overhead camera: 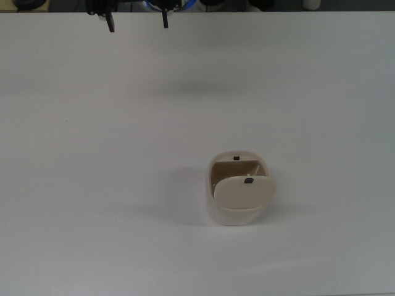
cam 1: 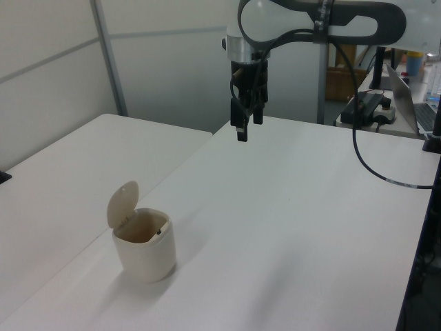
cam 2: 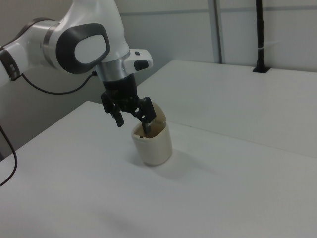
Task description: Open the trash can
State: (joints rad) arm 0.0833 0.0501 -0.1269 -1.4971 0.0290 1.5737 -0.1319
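The trash can (cam 1: 143, 245) looks like smooth matt plastic on a smooth matt table (cam 1: 289, 227).

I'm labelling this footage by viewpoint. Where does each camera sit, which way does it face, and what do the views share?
Top view: overhead, looking down on the white table; only the open pincer fingertips show at the upper edge.
Left view: raised at one table end, looking along it towards the arm; the pincer hangs high, far from the bin.
Right view: behind the arm, so the pincer overlaps the bin.
All share the small cream-beige plastic trash can, lid up.
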